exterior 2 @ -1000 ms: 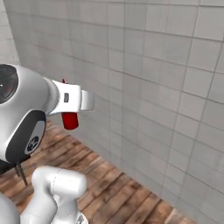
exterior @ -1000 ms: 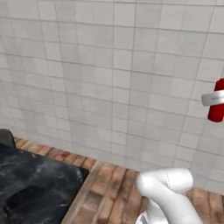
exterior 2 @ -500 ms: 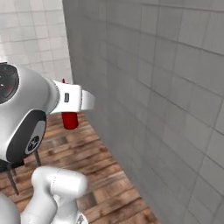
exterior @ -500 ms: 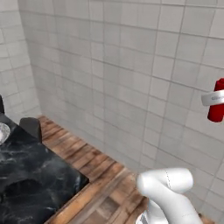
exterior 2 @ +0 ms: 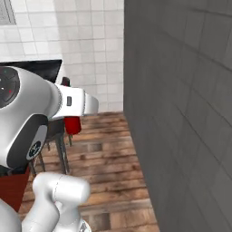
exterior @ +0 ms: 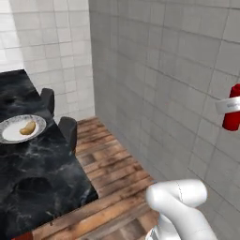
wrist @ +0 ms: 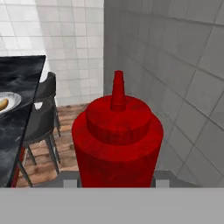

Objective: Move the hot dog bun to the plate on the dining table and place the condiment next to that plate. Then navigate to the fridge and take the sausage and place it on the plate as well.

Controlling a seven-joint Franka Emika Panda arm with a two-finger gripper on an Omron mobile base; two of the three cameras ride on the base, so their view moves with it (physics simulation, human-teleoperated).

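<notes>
My gripper (exterior: 229, 106) is shut on the condiment (exterior: 232, 119), a dark red squeeze bottle held up in the air beside the grey tiled wall. In the hand view the condiment (wrist: 117, 140) stands upright and close, with its pointed nozzle up. It hangs below the white hand in the right base view, condiment (exterior 2: 72, 125). Far to the left, the hot dog bun (exterior: 28, 127) lies on the white-grey plate (exterior: 11, 134), which rests on the black marble dining table (exterior: 40, 176). The plate (wrist: 12, 99) and the bun (wrist: 2, 104) also show at the hand view's left edge.
Two dark stools (exterior: 69, 132) (exterior: 47, 99) stand along the table's right side. A grey tiled wall (exterior: 168, 70) runs close on the right and meets a white tiled wall (exterior: 47, 42) at the back. Wooden floor (exterior: 117, 164) lies between the table and the wall.
The whole picture has swung as the base turns: the dining table, plate and bun have come into view at the left. The bottle stays in the gripper.
</notes>
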